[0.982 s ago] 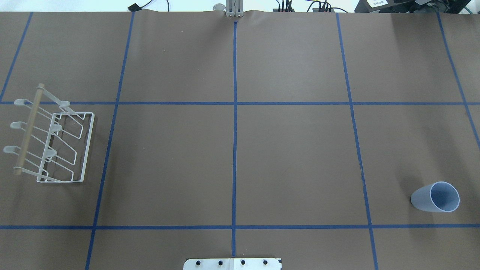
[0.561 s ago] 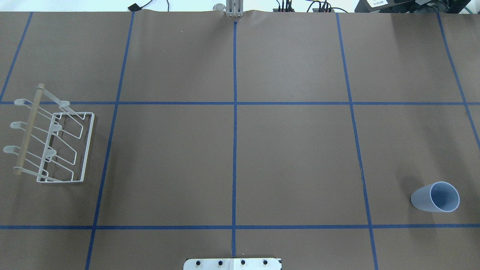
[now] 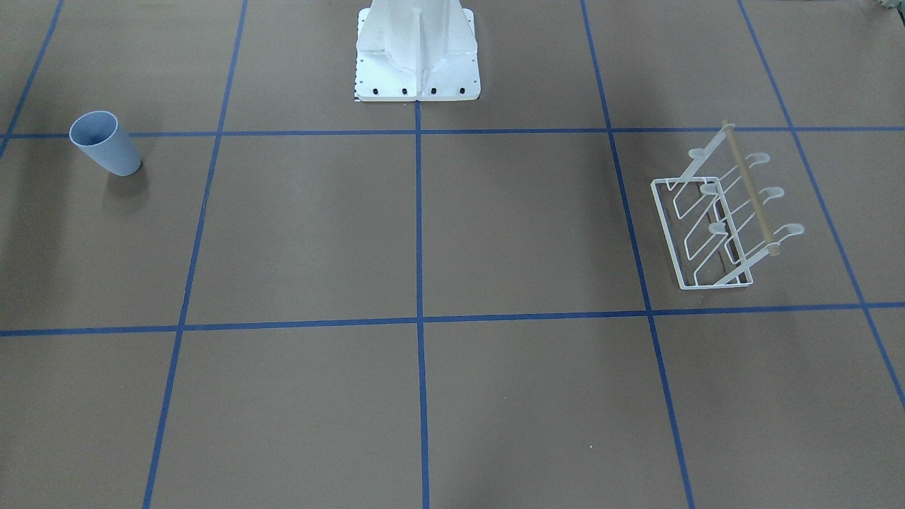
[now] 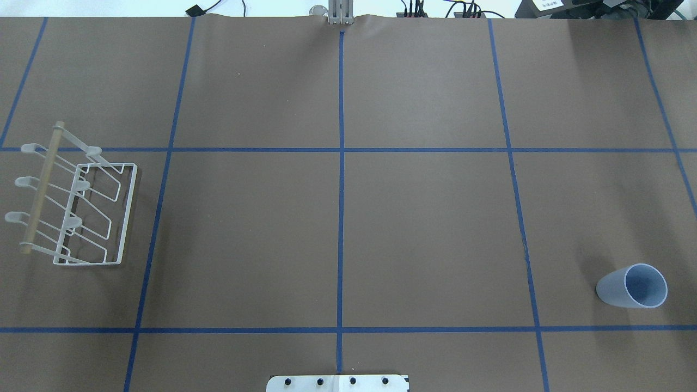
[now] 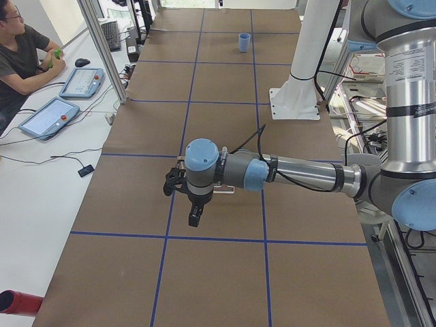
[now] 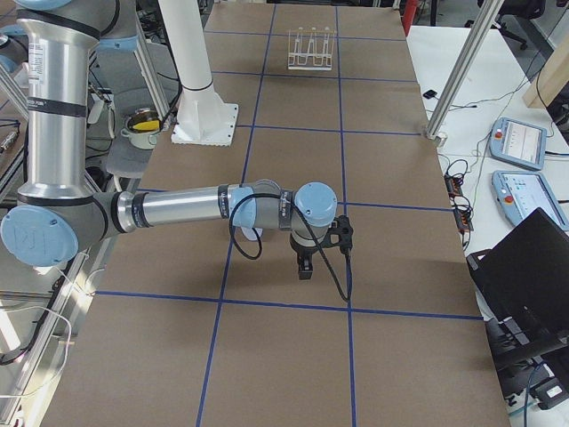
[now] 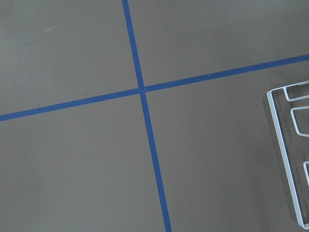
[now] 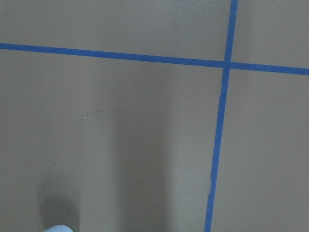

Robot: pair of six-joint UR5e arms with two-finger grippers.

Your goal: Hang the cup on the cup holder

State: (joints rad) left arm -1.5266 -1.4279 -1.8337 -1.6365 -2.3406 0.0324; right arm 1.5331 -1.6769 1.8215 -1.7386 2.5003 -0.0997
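The light blue cup [image 4: 631, 286] stands upright, mouth up, at the table's near right; it also shows in the front view [image 3: 106, 145] and far off in the left view [image 5: 244, 42]. The white wire cup holder [image 4: 76, 207] with its wooden rod stands at the far left [image 3: 714, 219] [image 6: 311, 49]. My left gripper [image 5: 194, 216] hangs above the table near the holder, whose base edge [image 7: 285, 145] shows in the left wrist view. My right gripper [image 6: 305, 267] hangs above the table near the cup, whose rim [image 8: 58, 228] just shows. I cannot tell whether either gripper is open or shut.
The white robot pedestal [image 3: 417, 49] stands at the table's middle edge. Blue tape lines divide the brown table [image 4: 425, 234]. An operator [image 5: 24, 58] with tablets sits beside the table. A laptop [image 6: 533, 267] sits off the table's side.
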